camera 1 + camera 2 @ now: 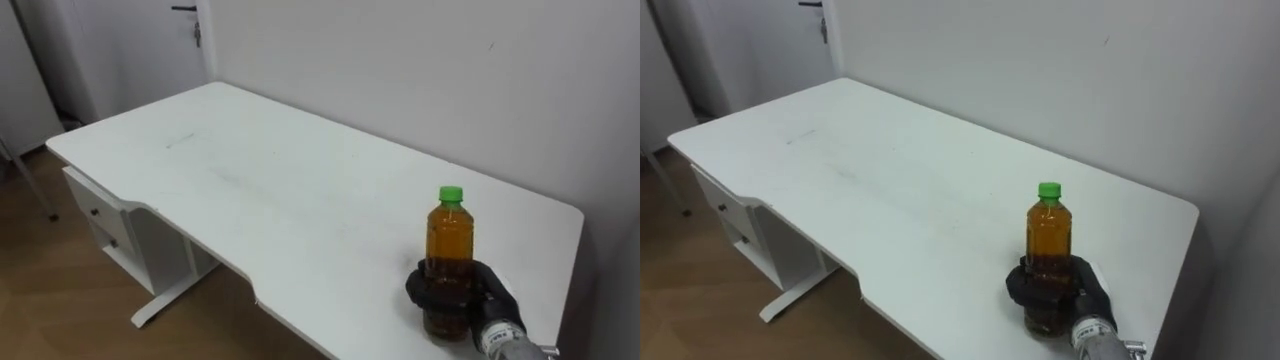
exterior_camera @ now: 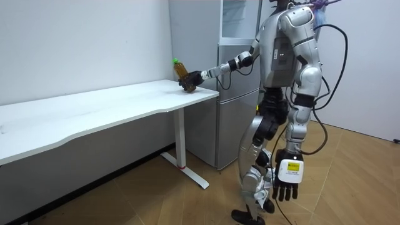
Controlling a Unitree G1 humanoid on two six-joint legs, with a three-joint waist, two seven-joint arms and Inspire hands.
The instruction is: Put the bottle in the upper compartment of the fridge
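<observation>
1. Bottles: one amber plastic bottle with a green cap (image 1: 450,240), tilted near the right end of the one white surface (image 1: 260,190).
2. Right hand (image 1: 488,292): fingers wrapped round the bottle's lower body.
3. Left hand (image 2: 288,181): hanging, fingers relaxed.
4. One grey fridge (image 2: 234,119) just beside the surface.

Silver-grey shell, dark cables, black right hand (image 1: 1090,292).

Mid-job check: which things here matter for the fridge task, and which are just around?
For the job:
- bottle, tilted at the table, right hand curled round it
- fridge past the table's end

Just there:
- white table
- drawer unit under it
- door
- left hand, hanging open
</observation>
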